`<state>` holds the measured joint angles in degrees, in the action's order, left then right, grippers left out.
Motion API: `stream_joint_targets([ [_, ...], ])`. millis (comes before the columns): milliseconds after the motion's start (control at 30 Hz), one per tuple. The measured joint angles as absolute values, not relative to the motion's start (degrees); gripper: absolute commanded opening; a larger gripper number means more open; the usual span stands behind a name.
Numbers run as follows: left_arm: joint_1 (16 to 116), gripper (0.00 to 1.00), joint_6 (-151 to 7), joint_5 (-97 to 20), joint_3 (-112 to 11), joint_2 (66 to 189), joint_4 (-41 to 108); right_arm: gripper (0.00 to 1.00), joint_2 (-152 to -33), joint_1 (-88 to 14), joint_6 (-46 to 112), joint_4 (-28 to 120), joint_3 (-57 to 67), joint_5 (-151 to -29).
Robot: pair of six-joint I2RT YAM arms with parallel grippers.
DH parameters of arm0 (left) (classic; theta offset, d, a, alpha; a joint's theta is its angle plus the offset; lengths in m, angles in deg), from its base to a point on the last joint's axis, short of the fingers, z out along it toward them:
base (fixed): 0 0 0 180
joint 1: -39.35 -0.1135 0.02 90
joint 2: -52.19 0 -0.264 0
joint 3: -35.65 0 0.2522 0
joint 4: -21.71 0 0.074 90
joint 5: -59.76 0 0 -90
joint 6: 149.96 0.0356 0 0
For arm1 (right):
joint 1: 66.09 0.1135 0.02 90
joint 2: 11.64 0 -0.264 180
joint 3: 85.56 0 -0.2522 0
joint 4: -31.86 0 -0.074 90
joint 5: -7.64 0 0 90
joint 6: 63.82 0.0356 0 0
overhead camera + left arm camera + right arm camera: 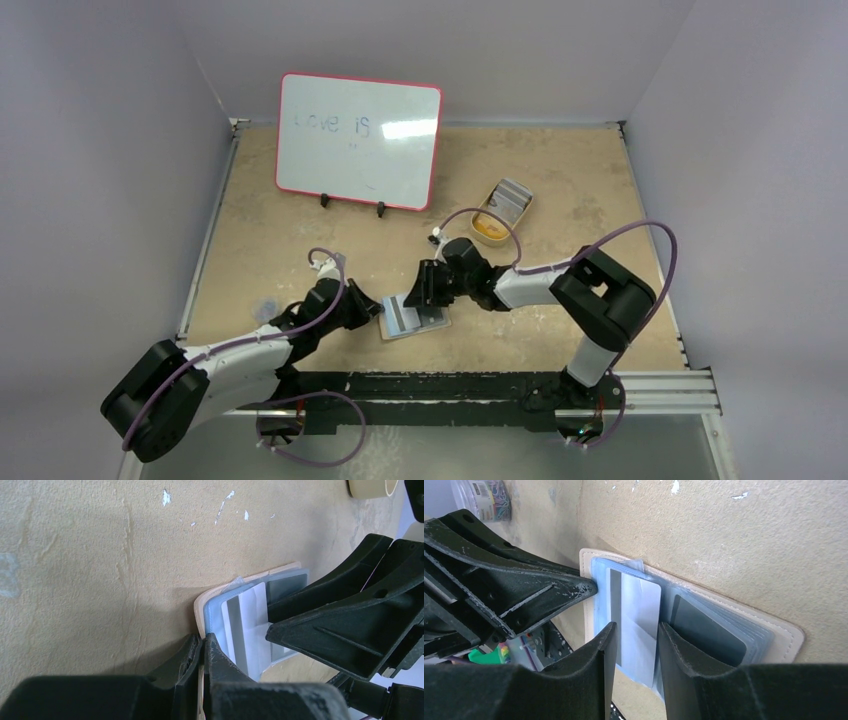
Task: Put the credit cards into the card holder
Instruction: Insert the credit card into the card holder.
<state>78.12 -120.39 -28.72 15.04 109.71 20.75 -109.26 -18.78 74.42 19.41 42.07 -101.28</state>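
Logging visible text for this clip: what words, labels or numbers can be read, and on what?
"Love is": faint handwriting on the whiteboard; the small mark under it is too faint to read.
Barcode label on the clear container, right wrist view: too blurred to read.
Card and card holder: no print visible.

I read two arms mounted on the black base rail (450, 385). Beyond the rail, the left arm (240, 357) and the right arm (525, 288) each show white link shells between bulky black joint housings. A purple cable (655, 240) loops along each arm. The left gripper (202, 639) and the right gripper (637, 627) have matte black plastic fingers with raised ribs and whitish scuffed edges.
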Motion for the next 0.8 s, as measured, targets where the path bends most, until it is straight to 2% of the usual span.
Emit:
stream_joint_targets([
  [167,78.1,0.0,-120.4,-28.7,15.0,109.7,20.9,0.34,-110.3,-17.2,74.9,20.0,40.7,-99.8],
  [300,78.1,0.0,-120.4,-28.4,15.0,109.7,20.9,0.27,-110.7,-16.9,76.5,19.8,40.6,-99.3],
  [467,78.0,0.08,-120.5,-28.4,15.0,109.7,20.9,0.24,-112.0,-16.5,79.1,18.8,40.1,-99.3],
  [533,78.0,0.03,-120.5,-28.4,15.0,109.6,20.9,0.26,-112.1,-16.3,79.5,18.8,40.0,-98.7],
  [667,78.0,0.0,-120.7,-28.5,15.0,108.8,21.3,0.4,-111.3,-16.0,79.6,21.0,39.5,-97.6],
  [800,78.1,0.0,-121.1,-29.8,15.0,108.1,21.1,0.39,-108.5,-14.9,78.7,27.2,38.4,-93.8],
])
